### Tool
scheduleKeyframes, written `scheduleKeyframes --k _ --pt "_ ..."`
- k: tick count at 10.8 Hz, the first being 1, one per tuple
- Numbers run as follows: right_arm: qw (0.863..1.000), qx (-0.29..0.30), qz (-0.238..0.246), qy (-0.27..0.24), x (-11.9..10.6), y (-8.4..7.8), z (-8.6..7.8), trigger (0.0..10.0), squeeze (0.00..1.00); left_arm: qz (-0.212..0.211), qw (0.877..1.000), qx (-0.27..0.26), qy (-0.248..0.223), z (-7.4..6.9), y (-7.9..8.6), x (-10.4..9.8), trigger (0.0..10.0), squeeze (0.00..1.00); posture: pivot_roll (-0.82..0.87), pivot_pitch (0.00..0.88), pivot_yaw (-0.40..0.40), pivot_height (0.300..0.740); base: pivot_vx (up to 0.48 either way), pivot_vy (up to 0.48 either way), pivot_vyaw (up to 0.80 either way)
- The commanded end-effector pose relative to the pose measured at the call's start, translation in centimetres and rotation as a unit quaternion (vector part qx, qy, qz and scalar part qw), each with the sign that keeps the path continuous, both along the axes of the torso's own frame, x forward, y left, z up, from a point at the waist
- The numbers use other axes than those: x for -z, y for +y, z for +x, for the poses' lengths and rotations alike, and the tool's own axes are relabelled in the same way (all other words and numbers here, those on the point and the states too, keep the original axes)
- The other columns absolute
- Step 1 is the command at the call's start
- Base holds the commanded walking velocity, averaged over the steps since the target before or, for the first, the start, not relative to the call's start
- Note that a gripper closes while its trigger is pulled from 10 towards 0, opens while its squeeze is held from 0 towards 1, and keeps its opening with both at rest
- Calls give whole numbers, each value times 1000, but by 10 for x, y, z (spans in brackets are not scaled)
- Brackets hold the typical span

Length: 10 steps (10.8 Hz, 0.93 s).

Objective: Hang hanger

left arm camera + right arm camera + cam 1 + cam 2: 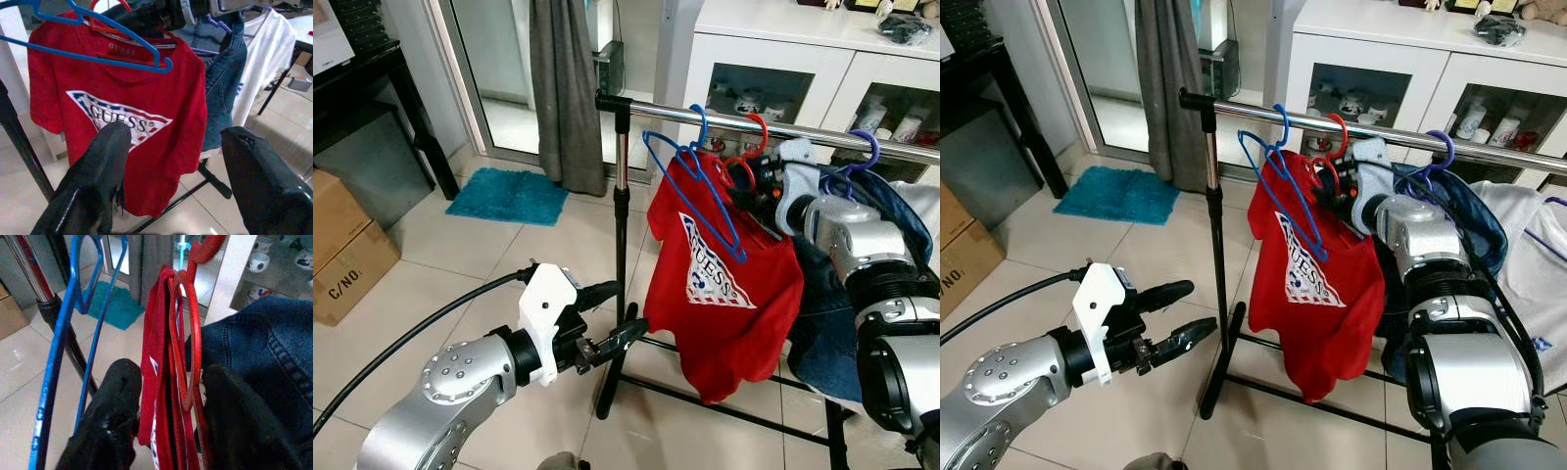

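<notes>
A chrome clothes rail (656,110) crosses in front of me. An empty blue hanger (698,119) hangs from it by its hook. Beside it a red hanger (759,125) carries a red GUESS T-shirt (724,294), its hook over the rail. My right gripper (171,377) reaches in at the shirt's collar, its fingers (117,382) open on either side of the red hanger's shoulder and the cloth. Lower down, to the left of the rail's upright (621,225), my left gripper (625,313) is open and holds nothing.
A denim garment (822,323) on a purple hanger (869,147) and a white garment (1528,255) hang further right. A white glass-door cabinet (773,59) stands behind the rail. To the left are a grey curtain (563,88), a teal mat (509,194) and a cardboard box (342,255).
</notes>
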State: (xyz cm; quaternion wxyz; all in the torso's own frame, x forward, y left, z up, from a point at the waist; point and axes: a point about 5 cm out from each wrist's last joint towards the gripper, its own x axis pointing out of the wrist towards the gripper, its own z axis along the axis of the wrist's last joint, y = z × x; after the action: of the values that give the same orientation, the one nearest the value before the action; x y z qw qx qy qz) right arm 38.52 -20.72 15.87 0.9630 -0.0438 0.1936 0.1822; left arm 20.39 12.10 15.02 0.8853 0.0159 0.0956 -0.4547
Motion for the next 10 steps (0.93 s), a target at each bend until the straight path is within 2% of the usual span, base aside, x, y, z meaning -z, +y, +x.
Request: scheduleKeyframes --k 1,10 --pt "1000 -5 -7 -12 -9 0 4 0 0 6 1000 7 -2 1 -2 1 10000 0 25 0 2 740 0 0 0" --pt "1000 10 0 -15 -2 5 6 0 0 11 1000 5 -5 4 0 0 10000 0 32 0 12 740 0 0 0"
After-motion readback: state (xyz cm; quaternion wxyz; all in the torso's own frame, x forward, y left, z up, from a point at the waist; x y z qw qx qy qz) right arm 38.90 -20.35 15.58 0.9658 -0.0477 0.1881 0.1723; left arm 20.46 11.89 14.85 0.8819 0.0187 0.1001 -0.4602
